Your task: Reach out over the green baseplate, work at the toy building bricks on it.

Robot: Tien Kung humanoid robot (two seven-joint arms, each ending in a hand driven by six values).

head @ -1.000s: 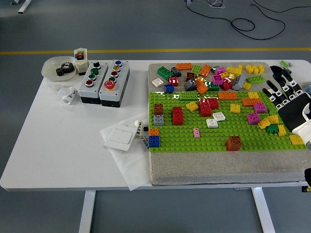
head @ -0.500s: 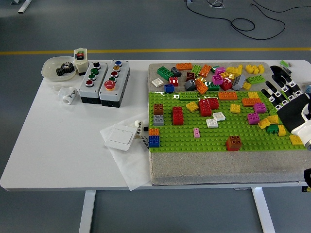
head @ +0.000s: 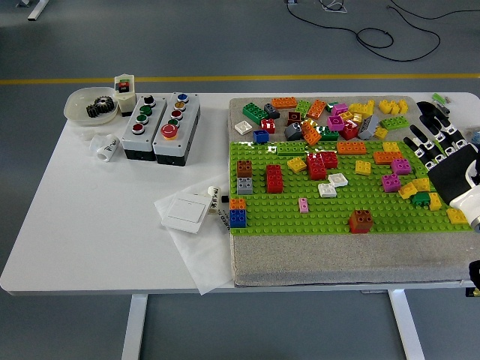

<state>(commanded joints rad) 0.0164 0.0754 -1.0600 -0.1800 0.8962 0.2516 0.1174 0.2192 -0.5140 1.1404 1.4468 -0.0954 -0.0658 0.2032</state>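
One green baseplate (head: 300, 217) on one grey mat (head: 337, 262). Bricks (head: 274, 178) too many to count exactly, some pressed on, others heaped loose behind. Two button boxes (head: 160, 125). One bowl (head: 90, 105) of gears. One white switch plate (head: 185, 213). One hand (head: 442, 154) in view.

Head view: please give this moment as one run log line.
right hand: open, over right edge of green baseplate | holding: nothing | left hand: unseen
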